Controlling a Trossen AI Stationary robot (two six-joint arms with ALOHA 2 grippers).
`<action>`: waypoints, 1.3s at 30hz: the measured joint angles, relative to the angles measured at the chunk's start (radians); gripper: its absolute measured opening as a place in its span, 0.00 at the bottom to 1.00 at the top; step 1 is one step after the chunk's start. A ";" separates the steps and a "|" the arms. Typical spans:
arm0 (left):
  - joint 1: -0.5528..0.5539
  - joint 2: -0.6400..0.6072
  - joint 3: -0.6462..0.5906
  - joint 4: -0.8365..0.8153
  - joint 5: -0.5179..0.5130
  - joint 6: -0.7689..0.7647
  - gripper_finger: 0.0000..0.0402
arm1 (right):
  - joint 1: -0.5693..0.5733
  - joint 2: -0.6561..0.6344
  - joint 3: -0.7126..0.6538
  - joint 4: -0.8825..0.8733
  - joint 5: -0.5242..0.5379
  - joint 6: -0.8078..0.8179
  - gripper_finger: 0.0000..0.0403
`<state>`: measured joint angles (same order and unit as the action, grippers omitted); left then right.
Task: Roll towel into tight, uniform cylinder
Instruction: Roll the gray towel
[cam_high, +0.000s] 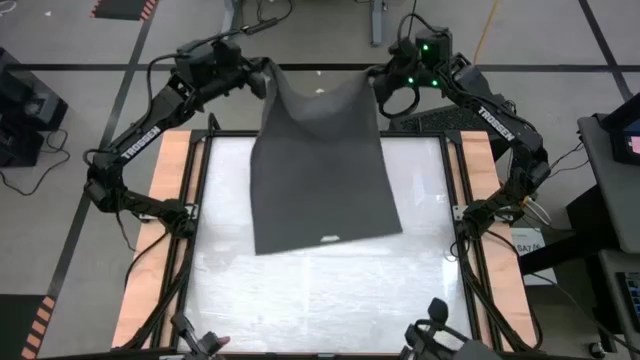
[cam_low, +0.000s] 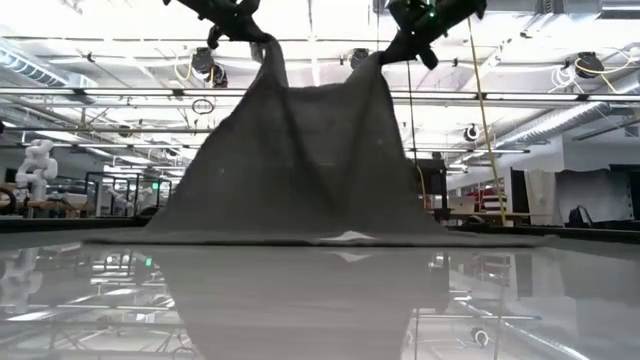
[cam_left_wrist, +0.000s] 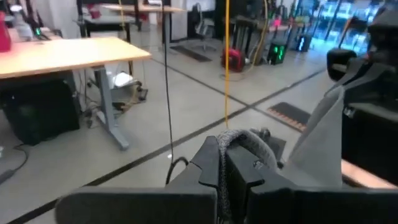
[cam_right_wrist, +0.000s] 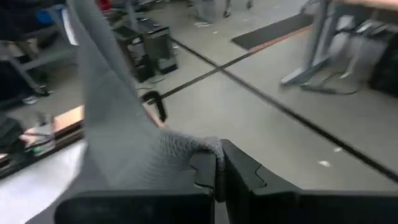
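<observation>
We see the left claw (cam_high: 262, 70) and right claw (cam_high: 378, 82) each clamped on a far corner of the towel (cam_high: 320, 160), lifted so it hangs taut, its tagged near edge resting on the worktop (cam_high: 330, 290), presumably to flatten it for rolling

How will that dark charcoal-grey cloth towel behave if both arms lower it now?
Probably floppy: the dark charcoal-grey cloth towel sags between the left gripper and right gripper. It likely folds on the table, since its lower edge already lies there.
</observation>
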<state>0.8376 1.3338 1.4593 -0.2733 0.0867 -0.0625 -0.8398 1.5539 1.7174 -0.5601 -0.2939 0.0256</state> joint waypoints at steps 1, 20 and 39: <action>0.000 0.000 0.000 -0.032 0.000 0.001 0.01 | 0.000 0.000 -0.008 -0.016 -0.018 -0.001 0.01; -0.029 0.002 0.000 -0.650 0.330 0.133 0.01 | 0.012 -0.005 -0.129 -0.380 -0.261 -0.064 0.01; -0.154 0.001 -0.206 -0.833 0.325 0.200 0.01 | 0.019 -0.005 -0.396 -0.584 -0.262 -0.153 0.01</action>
<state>0.6840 1.3350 1.2530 -1.1065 0.4119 0.1371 -0.8211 1.5490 1.3213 -1.1445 -0.5560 -0.1272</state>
